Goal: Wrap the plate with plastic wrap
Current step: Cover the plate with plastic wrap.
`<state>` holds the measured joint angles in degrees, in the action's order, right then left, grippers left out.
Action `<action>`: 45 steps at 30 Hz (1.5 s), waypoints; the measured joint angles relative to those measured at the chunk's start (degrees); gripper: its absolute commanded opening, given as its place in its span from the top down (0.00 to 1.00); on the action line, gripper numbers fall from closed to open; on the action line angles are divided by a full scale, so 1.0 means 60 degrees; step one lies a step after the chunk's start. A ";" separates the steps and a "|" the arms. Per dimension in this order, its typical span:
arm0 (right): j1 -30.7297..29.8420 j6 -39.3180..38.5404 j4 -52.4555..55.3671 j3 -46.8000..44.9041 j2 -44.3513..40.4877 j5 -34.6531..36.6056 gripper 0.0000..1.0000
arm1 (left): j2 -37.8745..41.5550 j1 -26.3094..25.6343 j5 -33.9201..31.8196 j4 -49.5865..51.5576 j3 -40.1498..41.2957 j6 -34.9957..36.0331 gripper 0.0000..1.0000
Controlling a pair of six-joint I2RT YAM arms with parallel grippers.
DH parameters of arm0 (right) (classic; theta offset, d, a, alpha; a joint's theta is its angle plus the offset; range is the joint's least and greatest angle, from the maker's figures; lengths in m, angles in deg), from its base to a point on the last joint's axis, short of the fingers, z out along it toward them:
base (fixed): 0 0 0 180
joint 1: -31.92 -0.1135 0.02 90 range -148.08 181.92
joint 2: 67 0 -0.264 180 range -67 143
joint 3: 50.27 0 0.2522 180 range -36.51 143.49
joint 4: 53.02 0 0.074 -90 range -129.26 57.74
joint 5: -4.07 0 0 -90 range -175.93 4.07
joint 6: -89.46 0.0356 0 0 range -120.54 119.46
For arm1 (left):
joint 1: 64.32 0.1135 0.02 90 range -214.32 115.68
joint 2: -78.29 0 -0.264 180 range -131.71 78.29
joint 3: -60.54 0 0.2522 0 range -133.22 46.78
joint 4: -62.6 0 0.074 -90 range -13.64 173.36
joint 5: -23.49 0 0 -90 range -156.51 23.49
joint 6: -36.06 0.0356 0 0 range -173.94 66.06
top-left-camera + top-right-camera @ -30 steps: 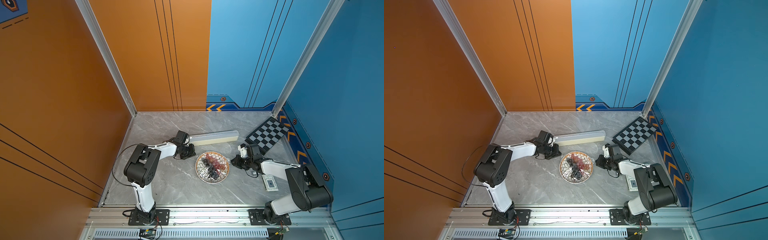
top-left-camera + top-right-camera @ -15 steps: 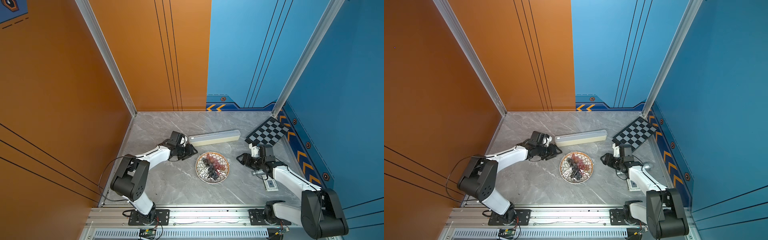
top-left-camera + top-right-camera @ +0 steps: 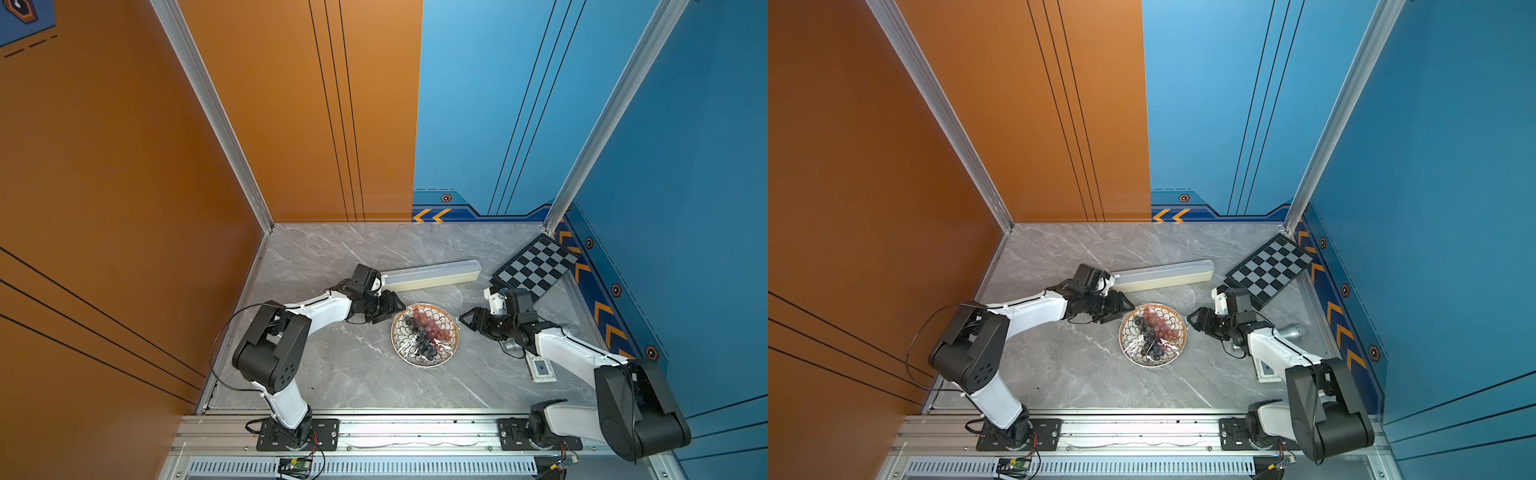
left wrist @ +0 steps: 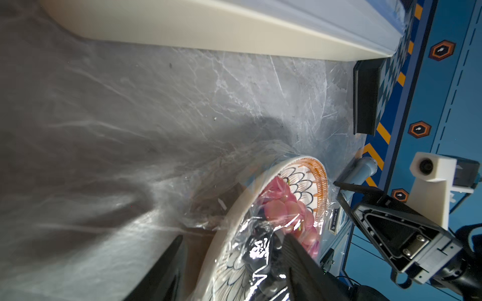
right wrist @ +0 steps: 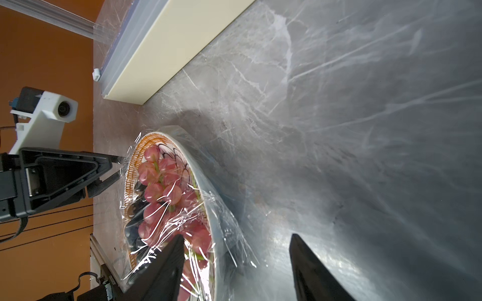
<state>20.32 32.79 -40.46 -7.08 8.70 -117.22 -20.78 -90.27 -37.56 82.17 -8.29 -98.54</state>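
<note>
Right gripper (image 5: 236, 235) spread; plastic wrap (image 5: 167, 208) clearest from wrist.

So the round white plate (image 3: 400, 332) has a dark scalloped scale pattern and an orange rim, plus red and dark purple grapes (image 3: 432, 326) and clear glinty plastic wrap (image 5: 232, 229). Long cream dispenser box (image 3: 432, 276), black-and-white chessboard (image 3: 536, 266), white-veined grey marble table (image 3: 353, 365).

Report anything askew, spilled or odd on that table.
Nothing spilled. The plastic wrap lies crinkled over the plate, with loose film bunched past its rim rather than tucked. The chessboard sits skewed, one edge up against the blue side wall.
</note>
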 measured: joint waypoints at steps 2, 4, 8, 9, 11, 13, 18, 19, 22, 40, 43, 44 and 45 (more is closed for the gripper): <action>-0.0015 0.0029 -0.0109 0.0000 0.0091 -0.0007 0.42 | -0.0120 -0.0025 -0.0044 -0.0076 -0.0018 -0.0036 0.63; -0.0018 0.0055 -0.0164 0.0000 0.0164 -0.0004 0.48 | -0.0153 -0.0025 -0.0138 -0.0084 -0.0018 -0.0058 0.66; -0.0018 0.0029 -0.0160 0.0000 0.0386 -0.0004 0.59 | -0.0153 0.0007 -0.0306 -0.0153 -0.0015 -0.0055 0.66; -0.0018 0.0029 -0.0164 0.0000 0.0470 -0.0004 0.61 | -0.0153 0.0015 -0.0328 -0.0160 -0.0015 -0.0055 0.66; -0.0047 0.0036 -0.0168 0.0000 0.0597 -0.0004 0.64 | -0.0153 0.0033 -0.0339 -0.0200 -0.0004 -0.0055 0.66; -0.0091 0.0029 -0.0168 0.0000 0.0699 -0.0007 0.67 | -0.0153 0.0080 -0.0372 -0.0237 0.0033 -0.0055 0.66; -0.0262 0.0142 -0.0346 -0.0018 0.0980 -0.0011 0.78 | -0.0157 0.0193 -0.0499 -0.0266 0.0204 -0.0047 0.70; -0.0310 0.0178 -0.0437 -0.0026 0.1038 -0.0025 0.78 | -0.0157 0.0200 -0.0503 -0.0277 0.0237 -0.0044 0.72; -0.0499 0.0262 -0.0736 -0.0076 0.1162 -0.0036 0.79 | -0.0182 0.0200 -0.0506 -0.0280 0.0299 -0.0036 0.75; -0.0335 0.0674 -0.1738 -0.0477 0.1086 -0.0051 0.57 | -0.0576 0.0215 -0.0499 -0.0470 0.0368 -0.0007 0.71; 0.0295 0.0291 -0.1078 -0.0455 0.0047 0.0000 0.41 | -0.0357 0.0404 -0.0557 -0.0127 0.0372 0.0204 0.62; 0.0412 0.0182 -0.0933 -0.0448 -0.0222 -0.0004 0.33 | -0.0219 0.0481 -0.0583 0.0000 0.0379 0.0259 0.57; 0.0452 0.0127 -0.0856 -0.0444 -0.0408 -0.0004 0.27 | -0.0047 0.0546 -0.0601 0.0047 0.0423 0.0284 0.55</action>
<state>23.03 33.55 -45.59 -9.74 6.25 -117.24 -21.06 -87.00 -41.16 82.45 -5.76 -96.83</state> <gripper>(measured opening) 0.634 0.411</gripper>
